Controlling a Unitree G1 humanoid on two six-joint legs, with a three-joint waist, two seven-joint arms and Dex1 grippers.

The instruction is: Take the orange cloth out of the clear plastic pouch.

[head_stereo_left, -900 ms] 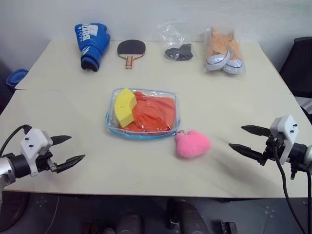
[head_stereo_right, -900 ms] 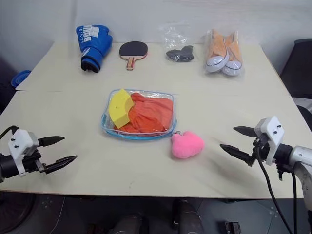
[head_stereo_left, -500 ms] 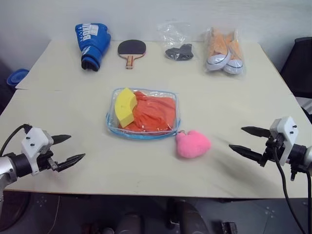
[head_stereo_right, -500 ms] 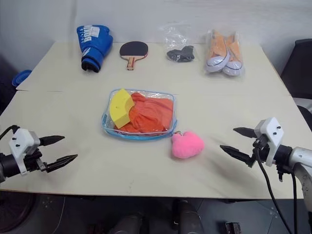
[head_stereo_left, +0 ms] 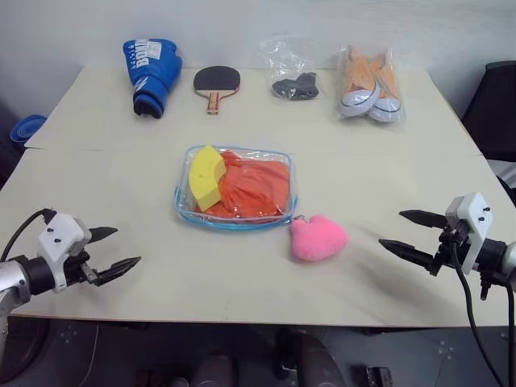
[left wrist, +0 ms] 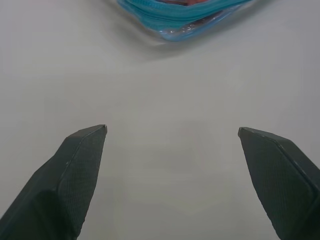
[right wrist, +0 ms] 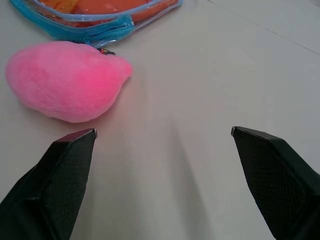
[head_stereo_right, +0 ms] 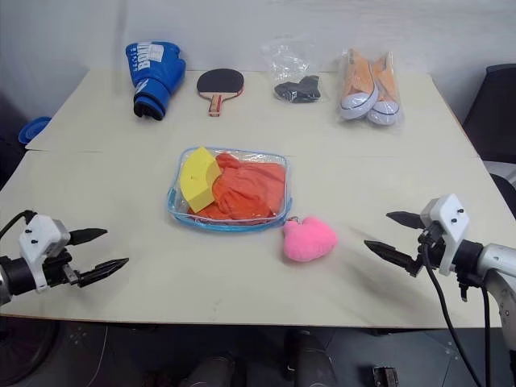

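The clear plastic pouch with light blue trim lies flat in the middle of the table. Inside it sits the orange cloth, folded, beside a yellow sponge wedge. A pink fluffy charm hangs off the pouch's near right corner. My left gripper is open at the table's near left, well short of the pouch. Over the near right edge my right gripper is open too, to the right of the charm. Both hold nothing.
Along the far edge lie a blue boxing glove, a table tennis bat, a thin clear bag with a black item and bagged orange-and-white shoes. A seam runs across the tabletop.
My left gripper has sunk slightly toward the near edge. The right gripper, the pouch and its contents have not moved.
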